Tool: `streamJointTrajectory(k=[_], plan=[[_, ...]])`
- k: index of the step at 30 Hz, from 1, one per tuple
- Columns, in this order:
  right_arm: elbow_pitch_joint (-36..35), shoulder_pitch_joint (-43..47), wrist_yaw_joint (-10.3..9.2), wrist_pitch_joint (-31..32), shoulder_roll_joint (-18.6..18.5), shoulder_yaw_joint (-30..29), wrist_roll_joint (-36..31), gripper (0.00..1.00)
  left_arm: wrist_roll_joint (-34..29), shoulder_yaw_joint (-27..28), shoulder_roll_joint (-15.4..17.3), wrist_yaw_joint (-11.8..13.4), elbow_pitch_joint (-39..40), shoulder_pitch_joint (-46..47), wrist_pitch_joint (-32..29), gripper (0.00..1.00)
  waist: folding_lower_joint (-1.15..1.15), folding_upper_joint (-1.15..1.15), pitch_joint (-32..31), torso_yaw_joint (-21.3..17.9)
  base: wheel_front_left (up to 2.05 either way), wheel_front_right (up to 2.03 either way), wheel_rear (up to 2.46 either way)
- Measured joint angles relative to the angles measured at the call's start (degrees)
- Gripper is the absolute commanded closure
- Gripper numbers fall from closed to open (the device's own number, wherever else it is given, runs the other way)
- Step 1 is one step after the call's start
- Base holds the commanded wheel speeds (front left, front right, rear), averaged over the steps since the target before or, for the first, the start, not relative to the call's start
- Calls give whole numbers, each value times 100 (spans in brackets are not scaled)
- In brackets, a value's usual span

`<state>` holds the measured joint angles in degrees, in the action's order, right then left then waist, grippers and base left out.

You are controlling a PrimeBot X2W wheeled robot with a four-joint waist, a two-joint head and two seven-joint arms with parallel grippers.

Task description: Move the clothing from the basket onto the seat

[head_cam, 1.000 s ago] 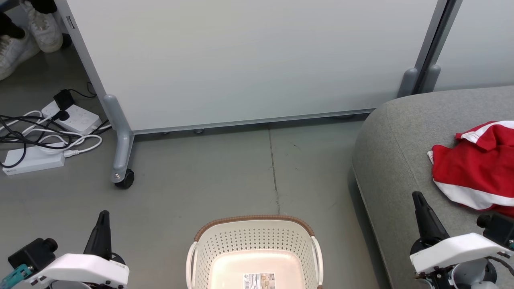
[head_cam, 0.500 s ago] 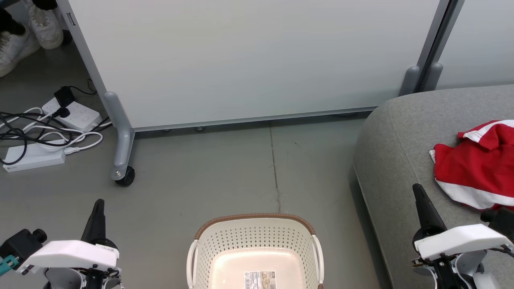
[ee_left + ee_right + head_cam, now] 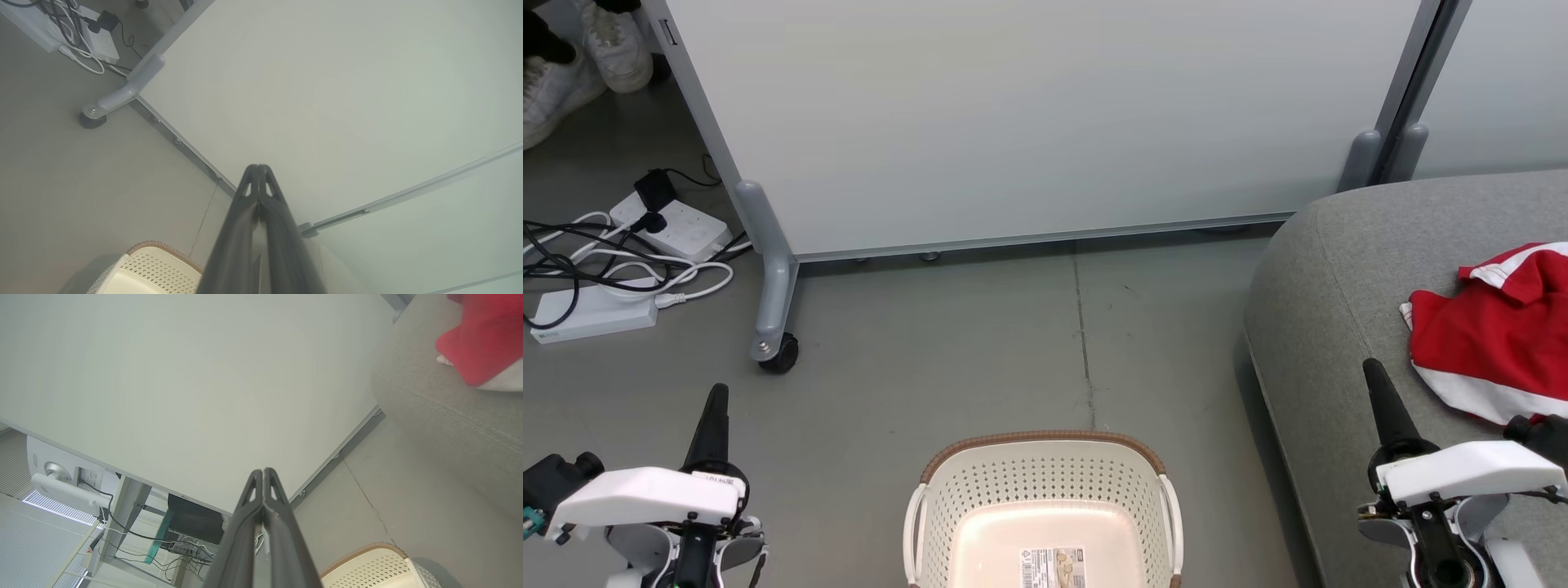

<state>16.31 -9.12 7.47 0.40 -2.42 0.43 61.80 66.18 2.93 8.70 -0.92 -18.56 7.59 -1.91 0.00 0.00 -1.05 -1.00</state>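
Head view, counts first.

- 1 clothing point(image 3: 1494, 343): red with white trim, bunched up, lying on the seat point(image 3: 1339, 286) at 3 o'clock. Its right part is cut by the frame edge. It is well apart from the basket.
- 1 seat: grey, rounded corner, running from 2 to 5 o'clock.
- 1 basket point(image 3: 1037, 441) at 6 o'clock on the floor point(image 3: 980, 351), just left of the seat's edge. It has a brown rim and 2 white side handles. The bare bottom shows, with 1 label sticker point(image 3: 1052, 567) on it.
- 2 grippers.
  - left gripper point(image 3: 716, 400) at 7 o'clock over the floor. Its pincer is fully closed with nothing in it and points to 12.
  - right gripper point(image 3: 1372, 376) at 4 o'clock over the seat's front part, near the clothing but not touching it. It is also closed tight and empty.
  - In each wrist view the 2 dark fingers point(image 3: 241, 220) are pressed flat together with nothing between them.
- 1 white partition panel point(image 3: 1029, 122) across 11 to 1 o'clock, with 1 caster wheel point(image 3: 778, 355) visible on its left leg.
- 2 white power strips point(image 3: 592, 310) at 9 o'clock, with black and white cables point(image 3: 645, 278) tangled over them. I cannot tell how many cables there are.
- 2 white shoes point(image 3: 613, 49) at 10 to 11 o'clock, partly cut off.
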Motion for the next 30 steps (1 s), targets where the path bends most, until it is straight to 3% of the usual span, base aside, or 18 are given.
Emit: streamJointTrajectory(k=[30], plan=[[499, -463, 0, -36, -10, -2, 1584, 100, 1211, 557, -243, -315, -420, 537, -514, 100, 0, 0, 91, 44, 0, 0, 0]])
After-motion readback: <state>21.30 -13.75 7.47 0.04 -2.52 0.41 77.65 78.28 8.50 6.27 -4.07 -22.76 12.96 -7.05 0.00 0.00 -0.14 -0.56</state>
